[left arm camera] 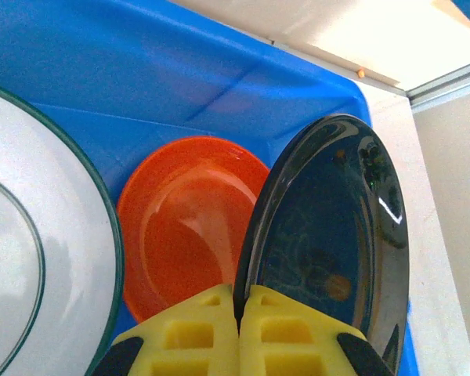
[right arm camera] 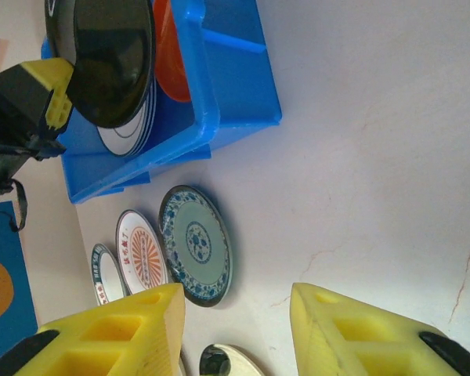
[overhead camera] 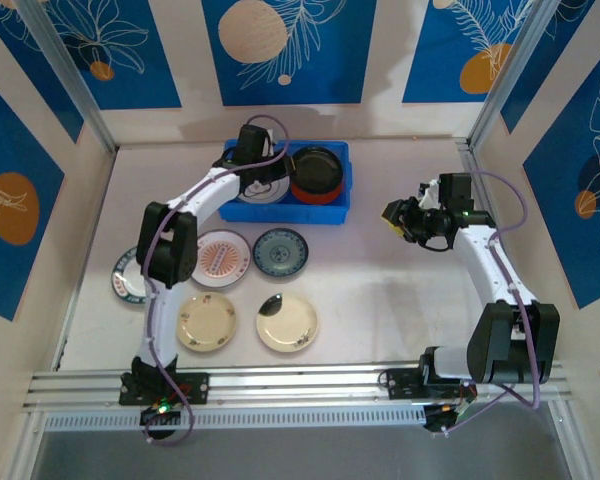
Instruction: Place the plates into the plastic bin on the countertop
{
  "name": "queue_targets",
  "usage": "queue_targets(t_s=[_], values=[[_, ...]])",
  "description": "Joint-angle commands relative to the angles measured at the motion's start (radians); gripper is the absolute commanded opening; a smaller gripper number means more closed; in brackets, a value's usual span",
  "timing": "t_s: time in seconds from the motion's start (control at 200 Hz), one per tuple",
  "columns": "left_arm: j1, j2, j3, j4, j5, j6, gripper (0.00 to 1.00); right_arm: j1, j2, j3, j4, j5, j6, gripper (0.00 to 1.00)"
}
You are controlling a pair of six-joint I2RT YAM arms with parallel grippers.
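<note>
Nearest my lens, the left gripper (left arm camera: 239,304) is clenched on the rim of the black plate (left arm camera: 329,235), its yellow pads meeting over the plate's lower edge. The plate is held slightly tilted above the blue bin (left arm camera: 141,70), over the orange plate (left arm camera: 184,211) lying at the bin's right end. A white plate (left arm camera: 39,235) with a dark rim lies at the left end. The right gripper (right arm camera: 235,304) hangs released over the countertop (right arm camera: 376,157), nothing between its fingers, well apart from the bin. Risks, in my judgement: the grip is a narrow pinch on a glossy rim, so the plate could pivot or slip. Let go at this tilt, it could strike the orange plate edge-first and chip, or come to rest propped against the bin wall rather than flat. The left arm's elbow also hangs over the dark-rimmed plate (overhead camera: 128,278) on the counter and could knock it on withdrawal. Count: two grippers, one bin. Five plates wait on the counter: one teal patterned (overhead camera: 280,252), one pink-striped (overhead camera: 222,258), two cream (overhead camera: 207,322) (overhead camera: 287,322) and that dark-rimmed one. The bin holds one orange and at least one white; the right wrist view hints at a stack there, and I cannot tell how many. One black plate is in hand
</note>
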Motion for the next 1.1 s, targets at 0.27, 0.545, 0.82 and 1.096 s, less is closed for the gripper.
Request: queue_targets(t_s=[0.27, 0.545, 0.82, 1.096], values=[[0.012, 0.125, 0.1, 0.076, 0.001, -0.072, 0.0, -0.006, 0.044, -0.015, 0.014, -0.028, 0.012, 0.4], [0.011, 0.186, 0.168, 0.038, -0.008, -0.08, 0.0, -0.004, 0.061, -0.014, 0.022, -0.037, 0.011, 0.4], [0.009, 0.234, 0.23, -0.014, -0.028, -0.088, 0.0, 0.0, 0.072, -0.004, 0.029, -0.04, 0.014, 0.4], [0.01, 0.245, 0.238, -0.042, -0.043, -0.095, 0.01, 0.021, 0.089, 0.016, 0.026, -0.034, 0.015, 0.4]])
